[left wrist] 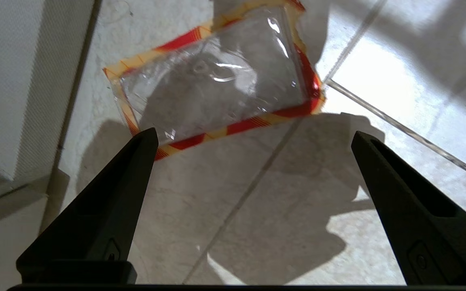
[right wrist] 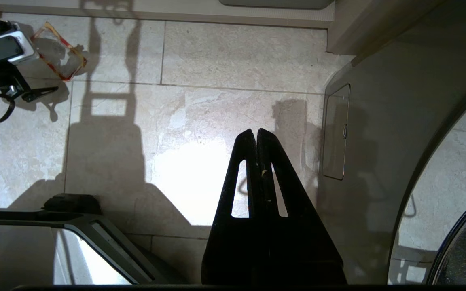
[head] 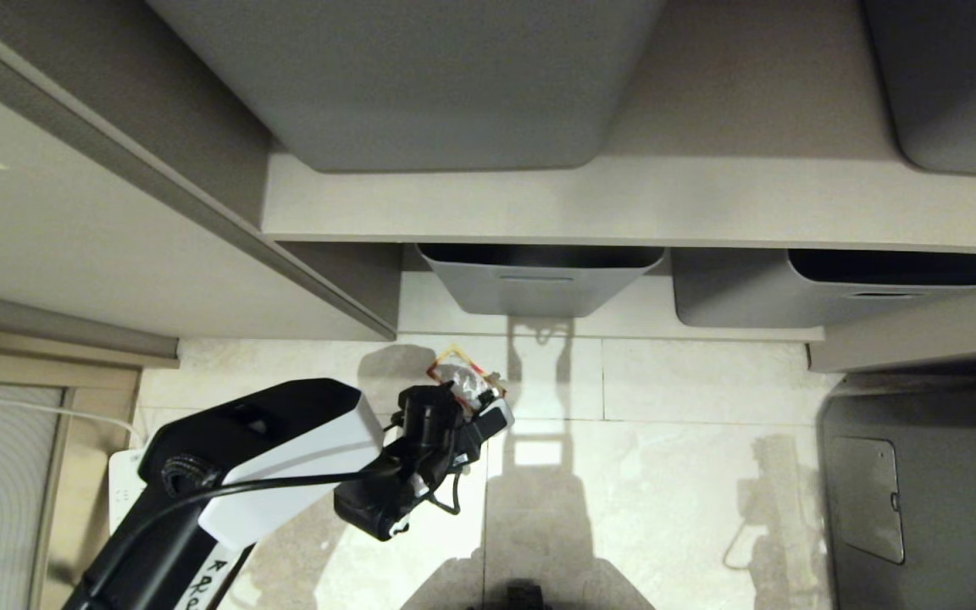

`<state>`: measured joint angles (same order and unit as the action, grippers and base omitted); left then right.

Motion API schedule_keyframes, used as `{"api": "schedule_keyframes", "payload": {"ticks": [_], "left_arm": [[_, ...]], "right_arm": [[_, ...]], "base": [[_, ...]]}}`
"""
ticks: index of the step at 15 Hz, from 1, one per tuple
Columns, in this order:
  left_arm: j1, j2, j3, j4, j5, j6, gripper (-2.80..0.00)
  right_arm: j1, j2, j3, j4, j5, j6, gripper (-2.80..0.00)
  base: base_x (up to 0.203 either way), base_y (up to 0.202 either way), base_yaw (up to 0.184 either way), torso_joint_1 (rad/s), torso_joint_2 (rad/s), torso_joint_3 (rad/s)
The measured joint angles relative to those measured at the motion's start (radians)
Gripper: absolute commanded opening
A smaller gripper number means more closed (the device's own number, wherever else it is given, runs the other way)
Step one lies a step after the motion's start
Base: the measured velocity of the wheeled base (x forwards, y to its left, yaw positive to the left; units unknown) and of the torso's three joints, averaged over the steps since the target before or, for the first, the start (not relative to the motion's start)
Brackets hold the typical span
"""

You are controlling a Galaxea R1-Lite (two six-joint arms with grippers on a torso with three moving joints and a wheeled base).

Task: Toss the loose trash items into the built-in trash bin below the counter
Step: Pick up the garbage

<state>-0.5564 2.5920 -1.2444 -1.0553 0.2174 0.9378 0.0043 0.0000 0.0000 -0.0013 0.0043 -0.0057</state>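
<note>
Item one, left of the head view: my left gripper (head: pixel 488 405) reaches down over the floor (head: pixel 666 474), jaws spread wide with nothing between them; in the left wrist view its two dark tapered fingers (left wrist: pixel 128 182) stand far apart, one tip at the near corner of the wrapper. Item two, just above the gripper at centre-left of the head view: the clear red-and-yellow-edged wrapper (left wrist: pixel 217 81), lying flat on pale stone-look floor tile beside a grout line; thin, glossy, crinkled film, rectangular, with a striped border. Step in hand, as I judge it: lining up to pick this wrapper off the floor. Next move calls for dropping lower and moving forward so the jaws straddle an edge, then closing; flat film may slip or resist lifting. Item three, centre to right, upper half: grey plastic tubs (head: pixel 539 280) on beige shelves (head: pixel 640 203), smooth and matte. Item four, right wrist view: right gripper (right wrist: pixel 257 135), fingers pressed together, idle above the floor.
</note>
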Motion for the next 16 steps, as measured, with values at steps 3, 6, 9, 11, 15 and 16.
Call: {"api": "schedule_keyframes", "payload": {"ticks": [3,6,9,11,15,16], "left_arm": [[0.014,0.013,-0.039,0.025,0.000,0.031,0.00],[0.019,0.024,-0.051,0.025,0.000,0.046,0.00],[0.019,0.035,-0.076,0.028,0.000,0.048,0.00],[0.019,0.040,-0.098,0.048,0.001,0.053,0.00],[0.019,0.044,-0.132,0.072,0.000,0.068,0.00],[0.019,0.045,-0.141,0.072,0.001,0.068,0.00]], "right_arm": [[0.000,0.000,0.000,0.000,0.000,0.000,-2.80],[0.000,0.000,0.000,0.000,0.000,0.000,-2.80],[0.000,0.000,0.000,0.000,0.000,0.000,-2.80],[0.000,0.000,0.000,0.000,0.000,0.000,-2.80],[0.000,0.000,0.000,0.000,0.000,0.000,-2.80],[0.000,0.000,0.000,0.000,0.000,0.000,-2.80]], "base": [[0.000,0.000,0.000,0.000,0.00,0.000],[0.000,0.000,0.000,0.000,0.00,0.000],[0.000,0.000,0.000,0.000,0.00,0.000],[0.000,0.000,0.000,0.000,0.00,0.000],[0.000,0.000,0.000,0.000,0.00,0.000],[0.000,0.000,0.000,0.000,0.00,0.000]]}}
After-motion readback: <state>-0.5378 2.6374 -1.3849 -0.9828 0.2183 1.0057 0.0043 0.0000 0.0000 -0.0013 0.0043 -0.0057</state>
